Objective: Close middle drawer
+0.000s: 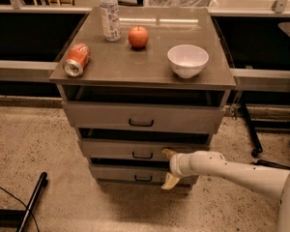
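Note:
The middle drawer (111, 149) is the grey front with a small dark handle (142, 154), between a taller front above and a narrower one below. It stands a little way out of the cabinet, with a dark gap above it. My gripper (168, 167) comes in from the right on a white arm and sits against the cabinet front just right of that handle. It is open. The upper fingertip (168, 152) lies on the middle drawer's front. The lower one (168, 181) hangs over the bottom drawer (116, 173).
On the cabinet top (135, 66) are a tipped red can (76, 60), a water bottle (109, 13), a red apple (138, 36) and a white bowl (187, 60). The top drawer (142, 117) also juts out. A dark bar (31, 202) lies on the floor at left; a stand leg (246, 129) rises at right.

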Available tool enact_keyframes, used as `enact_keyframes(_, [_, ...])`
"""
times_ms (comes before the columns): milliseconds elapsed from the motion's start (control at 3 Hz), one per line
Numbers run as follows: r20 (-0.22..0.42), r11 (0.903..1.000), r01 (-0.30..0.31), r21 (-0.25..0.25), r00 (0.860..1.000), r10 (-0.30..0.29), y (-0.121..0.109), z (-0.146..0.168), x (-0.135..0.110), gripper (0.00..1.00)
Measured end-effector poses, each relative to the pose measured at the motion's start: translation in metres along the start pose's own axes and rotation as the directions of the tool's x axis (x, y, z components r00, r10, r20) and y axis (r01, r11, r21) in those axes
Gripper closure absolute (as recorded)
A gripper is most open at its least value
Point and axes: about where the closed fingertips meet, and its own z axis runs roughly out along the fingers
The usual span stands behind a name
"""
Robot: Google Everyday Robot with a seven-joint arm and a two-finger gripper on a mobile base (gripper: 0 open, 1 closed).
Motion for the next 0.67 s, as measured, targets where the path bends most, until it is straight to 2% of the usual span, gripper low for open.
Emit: enact_keyframes(667, [0.0, 1.0, 0.0, 0.0, 1.0, 0.0, 0.006, -0.0019, -0.0019, 0.0])
